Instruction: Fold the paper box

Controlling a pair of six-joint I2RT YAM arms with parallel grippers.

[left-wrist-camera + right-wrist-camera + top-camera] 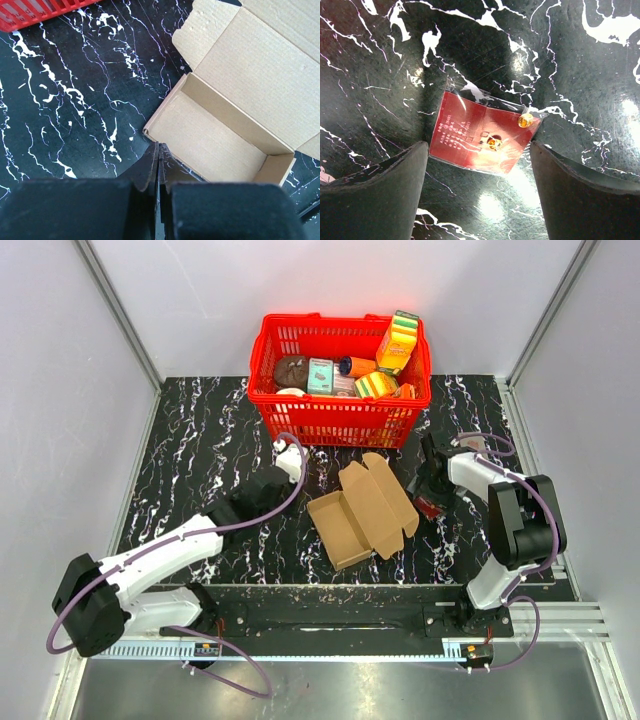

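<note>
The paper box [362,512] sits mid-table, just in front of a red basket [340,420]. Its tray walls stand up, but the lid lies flat open, so closing and tucking look left to do. The left claw [159,152] is closed beside the tray's corner. The right claw [477,150] hangs spread over a red packet [470,125].

Obstacles: red basket [335,425] at the centre of the far edge of the surface [190,430]; paper box [362,510] mid-surface, lid open; red packet [480,137] near its right side. Free: far-left corner; narrow gap between basket and box.
</note>
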